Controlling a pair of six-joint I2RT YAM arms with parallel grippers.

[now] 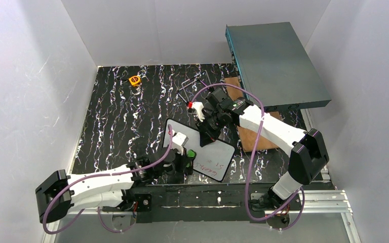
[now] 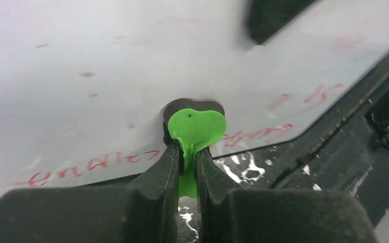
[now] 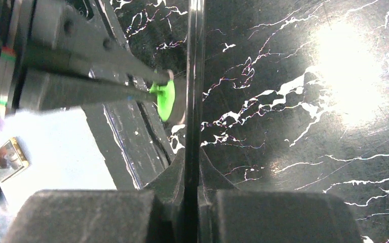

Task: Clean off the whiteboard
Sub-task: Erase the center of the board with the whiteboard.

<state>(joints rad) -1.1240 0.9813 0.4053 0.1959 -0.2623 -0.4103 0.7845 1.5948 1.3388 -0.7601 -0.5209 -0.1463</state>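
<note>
Black marbled table (image 1: pixel 121 116) hosts the whiteboard (image 1: pixel 210 152) at its near edge, likely light, stiff and slick, best held by its frame. Right gripper (image 3: pixel 192 157) pinches that frame; left gripper (image 2: pixel 187 152) clamps a green eraser (image 2: pixel 196 126) against red writing (image 2: pixel 96 162).

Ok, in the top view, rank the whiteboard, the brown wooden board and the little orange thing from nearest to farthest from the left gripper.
1. whiteboard: right at the left gripper, whose green eraser sits against it.
2. brown wooden board: off to the right, under the right arm.
3. little orange thing: far back, left of centre.
</note>
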